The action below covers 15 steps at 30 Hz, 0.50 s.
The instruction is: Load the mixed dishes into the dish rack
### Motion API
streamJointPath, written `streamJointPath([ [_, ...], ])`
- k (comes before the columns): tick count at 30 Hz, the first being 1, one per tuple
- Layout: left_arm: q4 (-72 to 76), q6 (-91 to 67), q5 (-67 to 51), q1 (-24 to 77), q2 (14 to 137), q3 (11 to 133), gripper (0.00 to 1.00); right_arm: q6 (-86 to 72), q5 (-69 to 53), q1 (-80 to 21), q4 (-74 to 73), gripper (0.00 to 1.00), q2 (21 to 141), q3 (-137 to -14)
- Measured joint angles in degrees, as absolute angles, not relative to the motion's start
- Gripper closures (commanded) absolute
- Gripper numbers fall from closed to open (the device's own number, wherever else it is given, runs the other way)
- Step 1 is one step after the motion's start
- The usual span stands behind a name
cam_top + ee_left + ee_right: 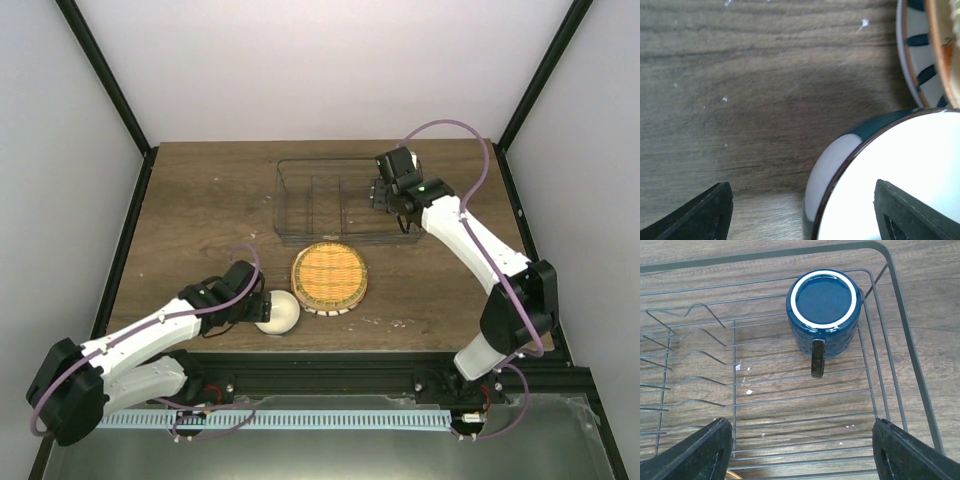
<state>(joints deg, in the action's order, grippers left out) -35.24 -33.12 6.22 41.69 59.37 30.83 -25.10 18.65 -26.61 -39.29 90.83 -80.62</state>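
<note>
- Straddling the rim of the cream bowl (900, 170), the left gripper (801, 187) gapes, gripping nothing.
- Right gripper (802, 425) hangs spread over the dish rack (765, 255), blue mug (823, 305) upturned in its corner.

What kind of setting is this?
Probably a lab test booth, not a kitchen: plain white walls with black frame posts, two robot arms bolted to a wood-grain table, a wire dish rack.

White bowl (900, 175) rests on wooden table (765, 100) beside striped plate (918, 57).
</note>
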Motion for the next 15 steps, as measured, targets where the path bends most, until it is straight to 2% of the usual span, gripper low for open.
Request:
streamJointPath([
  [2, -35.18, -33.5, 6.15, 41.69, 59.61, 29.93, 0.29, -25.1, 18.65, -26.61, -39.42, 0.22, 90.35, -80.25],
  [9, -31.9, -34.15, 4.93, 41.74, 62.0, 29.1, 0.68, -25.1, 18.63, -26.63, -39.42, 0.22, 89.89, -78.96],
  [15, -27.27, -34.2, 2.33, 41.74, 62.19, 27.66, 0.85, -25.1, 18.63, -26.83, -39.42, 0.22, 89.58, -77.67],
])
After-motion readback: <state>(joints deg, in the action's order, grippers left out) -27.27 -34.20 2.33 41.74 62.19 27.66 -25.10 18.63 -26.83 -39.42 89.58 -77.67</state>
